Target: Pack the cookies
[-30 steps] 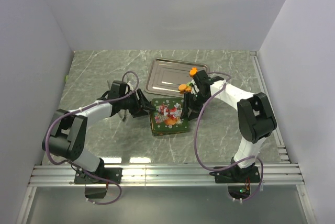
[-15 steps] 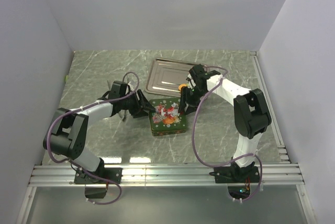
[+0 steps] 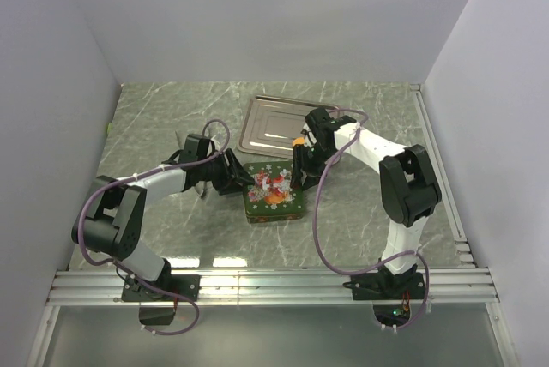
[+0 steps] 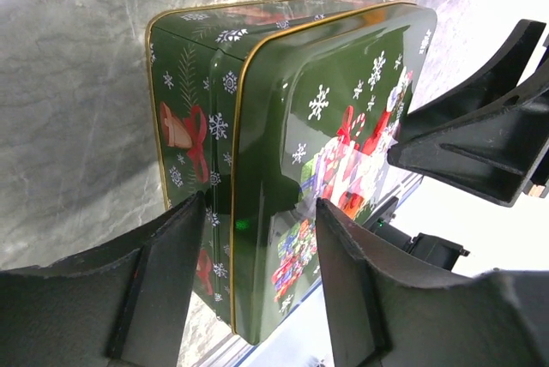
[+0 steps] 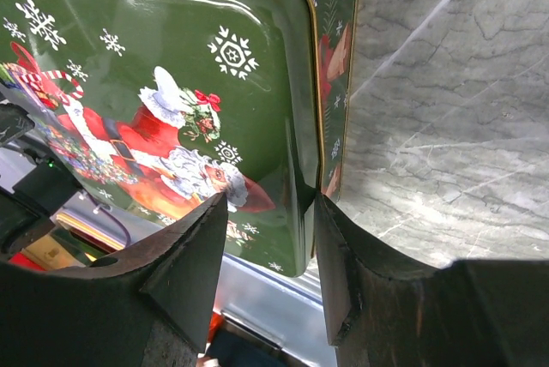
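A green Christmas tin [image 3: 273, 192] with its lid on lies on the marble table. My left gripper [image 3: 243, 180] is open, its jaws straddling the tin's left edge [image 4: 236, 213]. My right gripper [image 3: 300, 176] is open, its jaws straddling the lid's right rim [image 5: 307, 170]. One orange cookie [image 3: 298, 140] peeks out beside the right arm at the edge of the steel tray [image 3: 270, 123]. The other cookies are hidden. The right gripper's black fingers [image 4: 480, 135] show across the tin in the left wrist view.
The steel tray lies just behind the tin. White walls close the table in on the left, back and right. A metal rail [image 3: 274, 285] runs along the near edge by the arm bases.
My right gripper has moved left onto the tin's right edge, and the arm now covers the orange cookie on the tray. The left gripper has barely moved.
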Motion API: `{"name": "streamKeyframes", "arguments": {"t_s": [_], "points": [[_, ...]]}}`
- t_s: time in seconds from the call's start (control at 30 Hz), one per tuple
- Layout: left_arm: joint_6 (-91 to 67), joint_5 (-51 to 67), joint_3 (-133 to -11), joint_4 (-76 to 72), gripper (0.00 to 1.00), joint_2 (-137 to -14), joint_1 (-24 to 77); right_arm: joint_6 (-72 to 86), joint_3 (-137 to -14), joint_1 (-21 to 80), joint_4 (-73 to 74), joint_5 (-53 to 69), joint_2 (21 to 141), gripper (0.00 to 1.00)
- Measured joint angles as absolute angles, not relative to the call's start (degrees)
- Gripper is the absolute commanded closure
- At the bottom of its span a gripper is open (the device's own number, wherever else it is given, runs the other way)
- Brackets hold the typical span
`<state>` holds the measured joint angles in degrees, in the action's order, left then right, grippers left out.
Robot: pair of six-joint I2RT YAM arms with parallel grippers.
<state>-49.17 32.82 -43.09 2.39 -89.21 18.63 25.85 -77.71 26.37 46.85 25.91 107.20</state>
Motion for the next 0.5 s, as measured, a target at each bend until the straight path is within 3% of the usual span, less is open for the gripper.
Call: {"name": "streamKeyframes", "arguments": {"t_s": [0.3,0.4,0.5], "points": [[-49.25,32.16,-42.15,1.28,0.49,-89.19,18.61,25.85,-77.69,26.39,46.98,25.96,107.20,0.48],[-49.67,32.58,-40.27,-1.69,0.63,-88.79,18.41,25.85,-77.69,26.39,46.98,25.96,107.20,0.48],[-50.24,33.21,-38.50,-5.02,0.68,-88.86,18.09,25.85,-77.67,26.39,47.03,25.93,107.22,0.48]]}}
